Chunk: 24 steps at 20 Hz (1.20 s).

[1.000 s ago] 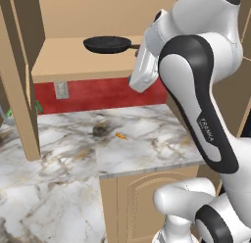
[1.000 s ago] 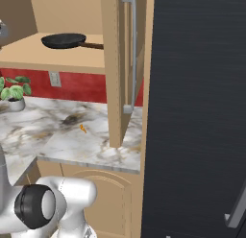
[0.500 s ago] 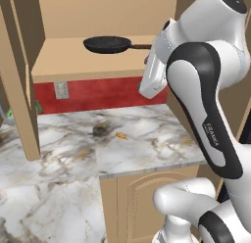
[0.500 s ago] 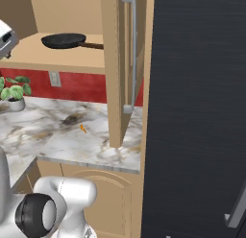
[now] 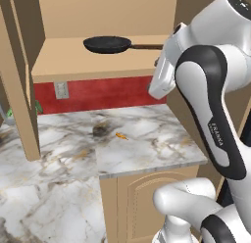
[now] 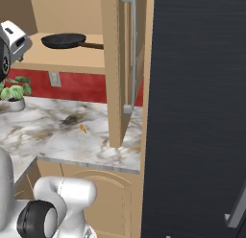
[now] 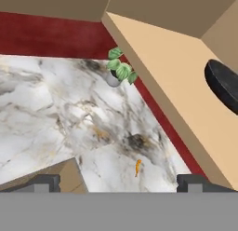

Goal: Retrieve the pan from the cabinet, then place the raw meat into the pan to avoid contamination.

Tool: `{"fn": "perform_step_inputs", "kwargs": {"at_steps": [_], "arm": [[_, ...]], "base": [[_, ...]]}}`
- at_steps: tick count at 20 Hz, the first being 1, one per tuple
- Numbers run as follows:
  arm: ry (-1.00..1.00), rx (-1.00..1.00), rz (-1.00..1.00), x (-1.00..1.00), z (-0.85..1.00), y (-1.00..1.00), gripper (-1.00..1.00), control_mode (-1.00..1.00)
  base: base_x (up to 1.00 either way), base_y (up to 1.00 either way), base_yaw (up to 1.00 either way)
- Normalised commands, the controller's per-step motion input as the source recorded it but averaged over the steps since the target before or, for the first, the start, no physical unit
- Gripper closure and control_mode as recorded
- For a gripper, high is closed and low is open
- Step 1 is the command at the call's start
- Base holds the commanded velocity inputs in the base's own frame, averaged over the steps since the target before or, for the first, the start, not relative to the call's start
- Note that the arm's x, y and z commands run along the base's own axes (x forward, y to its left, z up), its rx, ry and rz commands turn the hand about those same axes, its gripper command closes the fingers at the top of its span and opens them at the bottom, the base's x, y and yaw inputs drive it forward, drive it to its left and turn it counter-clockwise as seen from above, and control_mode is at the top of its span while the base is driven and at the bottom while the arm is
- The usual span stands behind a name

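Note:
The black pan (image 5: 107,44) lies flat on the wooden shelf of the open cabinet (image 5: 98,65), its brown handle (image 5: 147,46) pointing right. In the right base view the pan (image 6: 63,40) sits left of the open cabinet door (image 6: 115,88) with its silver bar handle (image 6: 129,50). My hand (image 6: 12,38) hangs in front of the shelf, roughly level with it and apart from the pan. In the hand view my gripper (image 7: 119,184) is open with nothing between its tips, and the pan's rim (image 7: 223,88) shows at the right edge.
A marble counter (image 5: 147,139) runs below the shelf, with a small orange scrap (image 5: 120,136) on it and a potted plant (image 6: 14,90) at the red back wall. A dark tall unit (image 6: 202,112) stands to the right. The left door's edge (image 5: 19,90) hangs above the counter.
My hand has shifted slightly to the right in front of the shelf. The pan has not moved.

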Motion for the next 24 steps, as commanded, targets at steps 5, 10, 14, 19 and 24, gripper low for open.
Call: {"fn": "perform_step_inputs", "kwargs": {"at_steps": [5,10,14,19,24], "arm": [[0.06,0.00,-0.05,0.11,-0.05,-0.37,-1.00,-1.00],[0.01,0.00,-0.05,0.24,-0.08,-0.27,-1.00,-1.00],[0.00,0.00,-0.04,0.38,-0.13,-0.09,-1.00,-1.00],[0.00,0.01,-0.03,0.44,-0.13,-0.06,-1.00,-1.00],[0.00,0.03,-0.04,0.36,-0.01,-0.08,-1.00,-1.00]], "base": [[0.00,0.00,0.00],[0.00,0.00,0.00],[0.00,0.00,0.00],[0.00,0.00,0.00],[0.00,0.00,0.00]]}}
